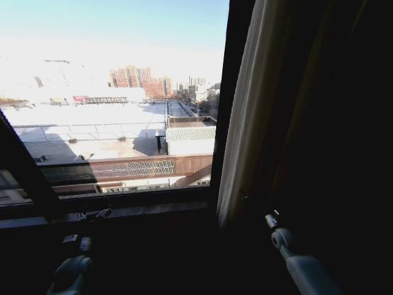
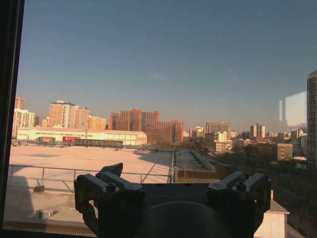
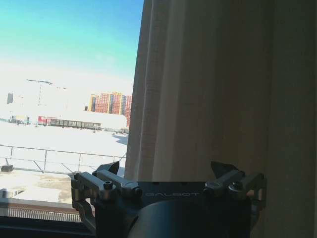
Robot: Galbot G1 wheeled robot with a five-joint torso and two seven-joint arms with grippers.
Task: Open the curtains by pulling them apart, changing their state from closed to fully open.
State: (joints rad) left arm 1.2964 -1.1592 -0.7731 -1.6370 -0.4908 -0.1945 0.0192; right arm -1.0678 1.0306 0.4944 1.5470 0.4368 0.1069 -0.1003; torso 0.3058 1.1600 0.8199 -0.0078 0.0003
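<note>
A: How does the right gripper [image 3: 168, 173] stand?

B: Its jaws are spread wide with nothing between them, and it faces the curtains [image 3: 208, 94], whose cream pleats hang straight down just past the fingertips [image 3: 222, 168]. From the head view the right arm [image 1: 301, 264] rises from the lower right corner toward the bunched fabric [image 1: 242, 123], though whether it touches cannot be told.

A: And the left gripper [image 2: 173, 181]?

B: Also spread wide and empty, pointing out through the window glass [image 2: 163, 74] at rooftops and distant buildings. The left arm [image 1: 70, 270] sits low at the lower left, below the window sill [image 1: 123, 212].

A: Where is there open room?

B: The fabric is gathered at the window's right edge against the dark window frame [image 1: 230, 92]; everything to its left is bare glass, bounded by another dark frame edge [image 2: 7, 99] on the far side
</note>
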